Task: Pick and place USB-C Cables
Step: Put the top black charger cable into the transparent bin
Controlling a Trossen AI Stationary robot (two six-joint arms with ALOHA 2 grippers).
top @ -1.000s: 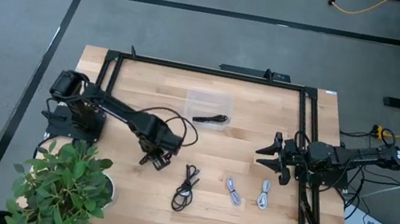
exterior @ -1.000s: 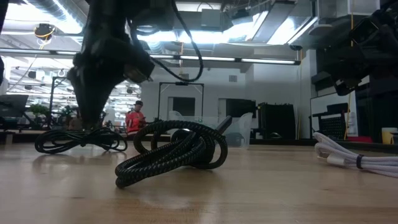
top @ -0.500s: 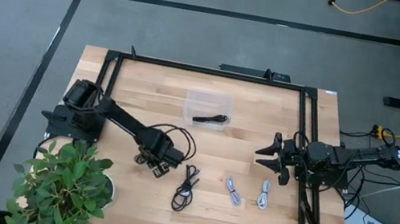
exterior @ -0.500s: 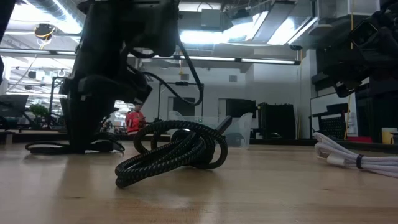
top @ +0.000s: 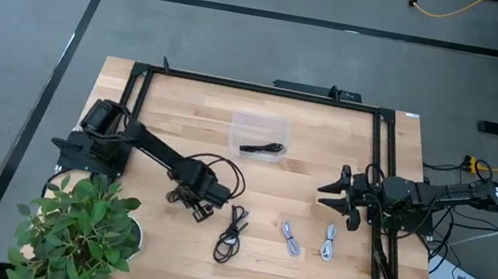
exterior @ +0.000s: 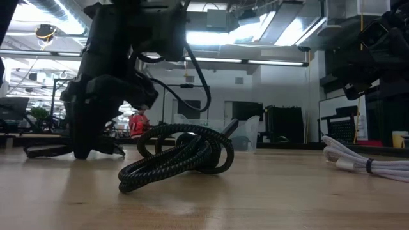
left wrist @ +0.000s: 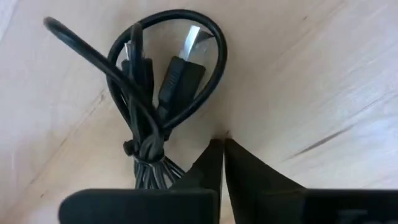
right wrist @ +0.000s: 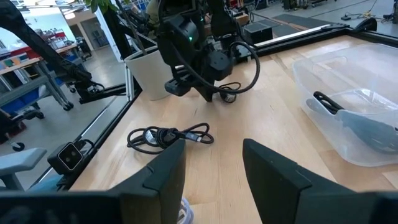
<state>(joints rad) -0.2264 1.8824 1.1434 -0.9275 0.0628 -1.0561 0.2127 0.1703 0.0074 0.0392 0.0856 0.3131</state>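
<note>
My left gripper (left wrist: 222,144) is shut, its tips down at the table beside a thin black cable bundle (left wrist: 155,87) that lies flat on the wood. It also shows in the high view (top: 199,203) and the low view (exterior: 83,150). A black braided cable (top: 231,233) lies to its right. Two light cables (top: 290,238) (top: 329,242) lie farther right. Another black cable (top: 261,147) lies in a clear container (top: 262,123). My right gripper (top: 336,193) is open and empty at the table's right edge. My left gripper points down with its shut fingers (left wrist: 208,165) at the table top, just beside the cable bundle's tied waist (left wrist: 144,149). Nothing shows between the fingertips. I cannot tell whether a finger's outer side touches the cable strands (left wrist: 163,173) that run under the gripper body.
A potted plant (top: 81,233) stands at the near left corner. A black frame (top: 257,88) runs around the table's far and side edges. Bare wood lies between the container and the cables.
My left gripper has gone down and a little toward the table's right and near edges, ending with its tips at the table by the thin black cable. The cable stays on the table.
</note>
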